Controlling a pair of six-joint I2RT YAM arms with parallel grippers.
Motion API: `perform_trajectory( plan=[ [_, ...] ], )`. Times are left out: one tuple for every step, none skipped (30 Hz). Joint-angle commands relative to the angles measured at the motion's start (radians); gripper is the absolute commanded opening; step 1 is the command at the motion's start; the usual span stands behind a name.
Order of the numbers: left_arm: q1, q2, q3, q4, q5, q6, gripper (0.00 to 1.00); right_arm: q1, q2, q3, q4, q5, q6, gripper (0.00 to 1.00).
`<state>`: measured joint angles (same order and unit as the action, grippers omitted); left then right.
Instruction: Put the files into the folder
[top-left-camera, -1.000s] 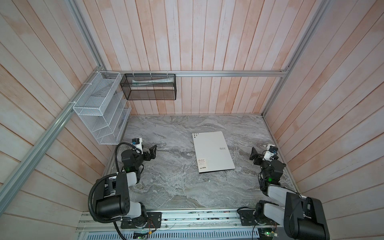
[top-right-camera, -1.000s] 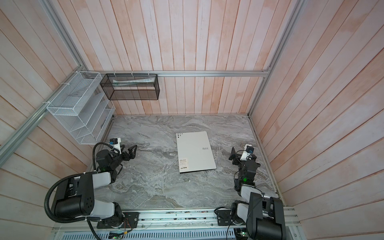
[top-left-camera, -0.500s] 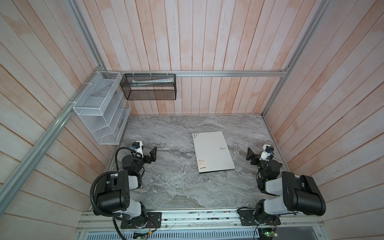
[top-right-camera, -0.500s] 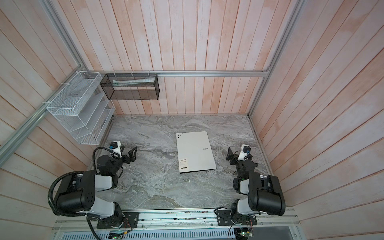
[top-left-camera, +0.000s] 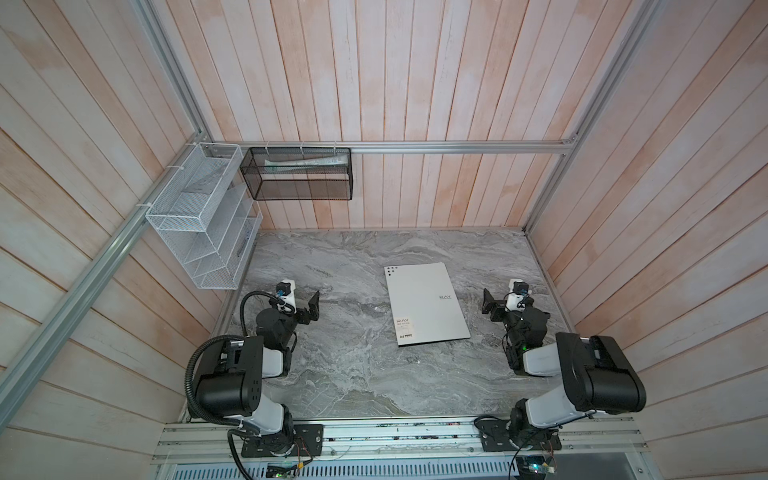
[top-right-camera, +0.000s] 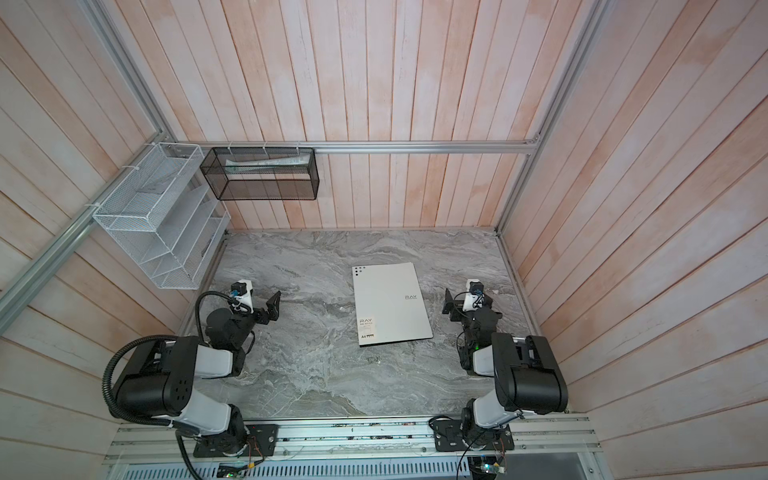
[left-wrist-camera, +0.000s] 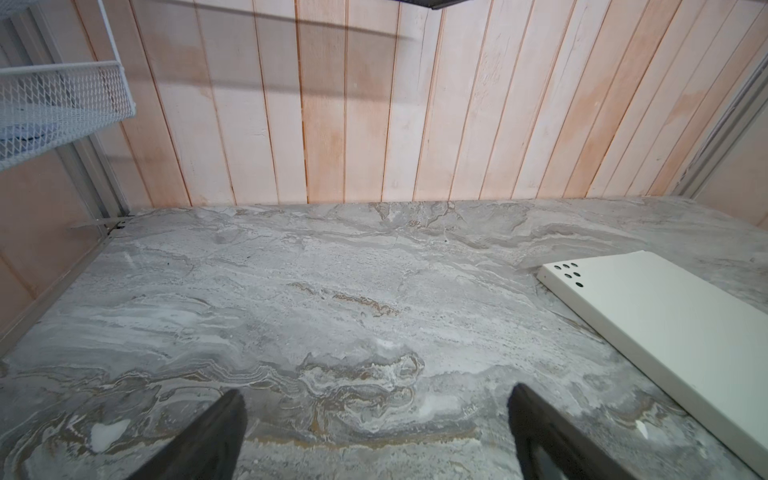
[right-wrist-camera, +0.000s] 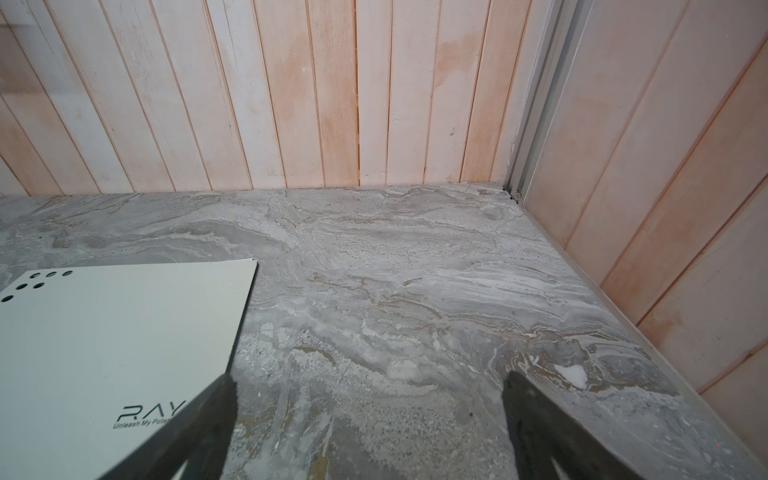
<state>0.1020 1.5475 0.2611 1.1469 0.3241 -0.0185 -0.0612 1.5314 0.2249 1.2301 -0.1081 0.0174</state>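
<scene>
right gripper (top-left-camera: 489, 300) just beside folder (top-left-camera: 426, 305)

The surface (top-left-camera: 353, 374) looks like grey veined stone, smooth with a dull sheen. The folder (top-left-camera: 428, 299) is smooth, matt and light grey, plastic-looking, with black printed lettering. The wall planks (top-left-camera: 415, 83) are whitewashed wood with pinkish grain showing through. The wire mesh organizer (top-left-camera: 183, 216) is white-coated metal, and the mesh basket (top-left-camera: 299, 189) is black metal. The frame rail (top-left-camera: 457, 146) is matt aluminium.
</scene>
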Motion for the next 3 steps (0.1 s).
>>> perform_trajectory(
  plan=[
    [0.0, -0.005, 0.016, -0.009, -0.026, 0.01, 1.0, -0.001, -0.012, 0.023, -0.036, 0.019, -0.008, 0.98],
    [-0.001, -0.005, 0.016, -0.011, -0.029, 0.01, 1.0, -0.002, -0.011, 0.024, -0.036, 0.021, -0.007, 0.98],
    [0.0, -0.004, 0.015, -0.008, -0.03, 0.01, 1.0, -0.002, -0.013, 0.021, -0.032, 0.021, -0.008, 0.98]
  ],
)
